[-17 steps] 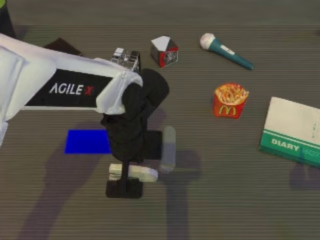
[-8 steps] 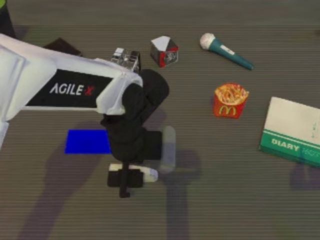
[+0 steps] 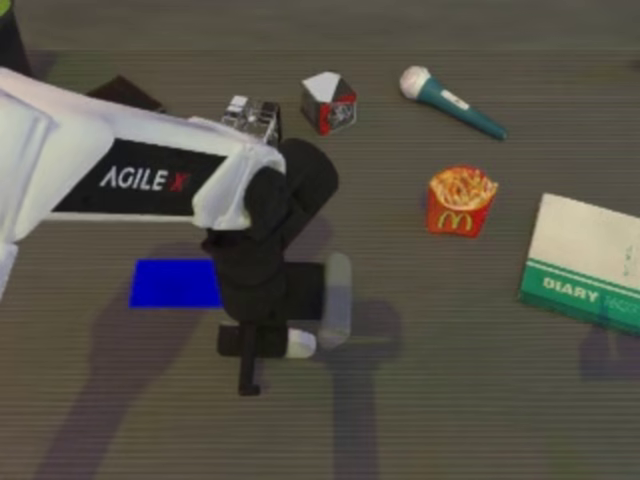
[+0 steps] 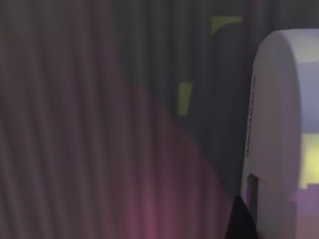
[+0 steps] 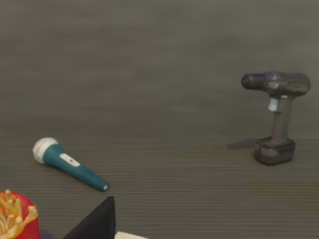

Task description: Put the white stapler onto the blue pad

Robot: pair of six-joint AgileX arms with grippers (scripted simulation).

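Note:
The white stapler (image 3: 300,343) lies on the table in front of the blue pad (image 3: 172,283), with only its rounded right end showing from under my left gripper (image 3: 255,342). That gripper is shut across the stapler's body. In the left wrist view the stapler (image 4: 279,124) fills the side of the picture, with a dark fingertip (image 4: 241,221) right against it. The blue pad lies flat and bare, its right edge hidden under my left arm. My right arm is out of the top view; in the right wrist view one dark fingertip (image 5: 102,216) shows.
Along the back stand a dark brown wallet (image 3: 125,92), a metallic cube (image 3: 252,115), a red-and-white carton (image 3: 328,102) and a teal microphone (image 3: 450,100). A fries box (image 3: 461,200) and a diary book (image 3: 585,262) are at the right. A drill (image 5: 276,114) stands farther off.
My left gripper's near finger has moved in from the front until the jaws closed on the stapler, now covering its left end. The stapler has hardly moved.

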